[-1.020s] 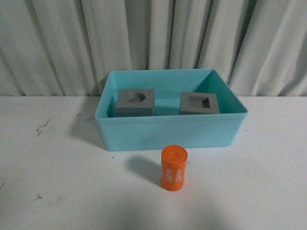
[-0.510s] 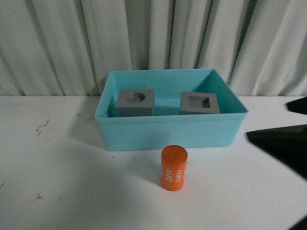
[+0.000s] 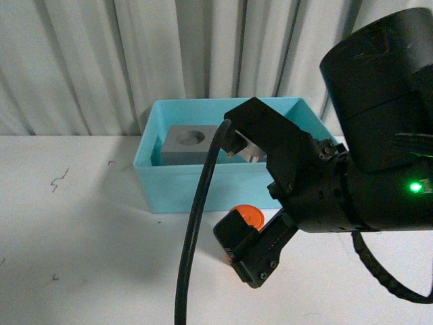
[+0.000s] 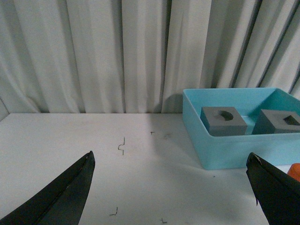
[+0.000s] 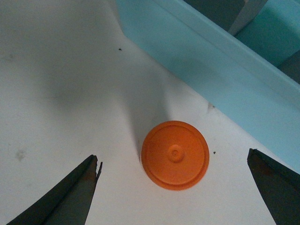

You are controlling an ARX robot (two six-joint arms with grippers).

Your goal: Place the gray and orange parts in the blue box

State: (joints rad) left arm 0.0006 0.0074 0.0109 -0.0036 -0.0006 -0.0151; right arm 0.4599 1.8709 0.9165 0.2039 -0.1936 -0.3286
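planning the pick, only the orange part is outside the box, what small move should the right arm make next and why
Probably lower the right gripper straight down around the orange cylinder. Its jaws stand open with the upright cylinder roughly centred between them, on the table beside the blue box; both gray cubes already lie inside.

we see the blue box (image 4: 220,154) as smooth thin plastic with a faint sheen. the round-recess gray cube (image 4: 225,129) and the square-recess gray cube (image 4: 269,124) look matt. the orange cylinder (image 5: 175,154) has a smooth, moulded top. the white bench (image 4: 93,145) is matt and lightly scuffed; the curtain (image 4: 93,51) is pleated cloth.
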